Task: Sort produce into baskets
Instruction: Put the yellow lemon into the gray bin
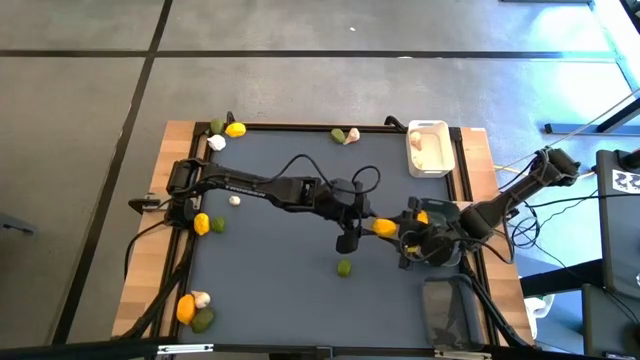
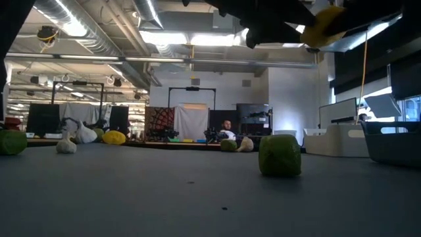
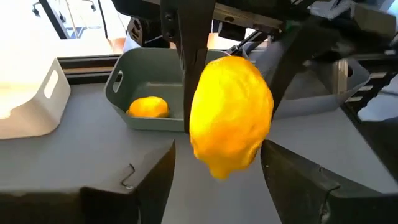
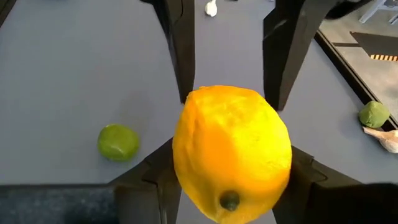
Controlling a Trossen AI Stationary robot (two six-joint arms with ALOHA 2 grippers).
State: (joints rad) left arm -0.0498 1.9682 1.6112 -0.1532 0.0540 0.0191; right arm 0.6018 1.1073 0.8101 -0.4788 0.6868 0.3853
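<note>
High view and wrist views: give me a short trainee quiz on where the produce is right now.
1. True or false: the grey basket holds a lemon.
2. What lies on the mat nearest the raised lemon? A lime; B garlic; C banana.
3. Which basket holds pale pieces?
Key: 1 true; 2 A; 3 the white basket.

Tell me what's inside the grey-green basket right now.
The grey-green basket holds one lemon on its floor. The lemon held between the two grippers covers the basket's right-hand part, so anything there can't be seen.
</note>
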